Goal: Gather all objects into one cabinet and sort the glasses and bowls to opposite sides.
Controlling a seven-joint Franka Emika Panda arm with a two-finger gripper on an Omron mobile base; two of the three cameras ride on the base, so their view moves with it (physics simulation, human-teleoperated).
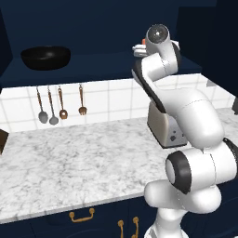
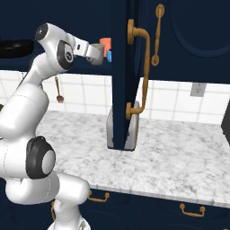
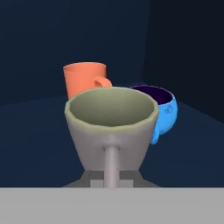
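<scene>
End effector (image 2: pixel 97 57) clamped on beige cup (image 3: pixel 111 129) by its handle, inside cabinet over shelf (image 1: pixel 100 65). Orange cup (image 3: pixel 84 79) + blue bowl (image 3: pixel 162 109) just behind. Black bowl (image 1: pixel 45 56) far left on shelf.

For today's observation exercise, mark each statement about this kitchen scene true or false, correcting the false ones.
1. The wide black bowl sits on the navy shelf board. True.
2. The grey-beige cup is held by its handle in the gripper. True.
3. The orange cup lies on the marble counter. False: it stands upright inside the cabinet, behind the grey-beige cup.
4. The small blue bowl is left of the black bowl. False: it is far to its right.
5. Copper-handled utensils hang on the tiled wall. True.
</scene>
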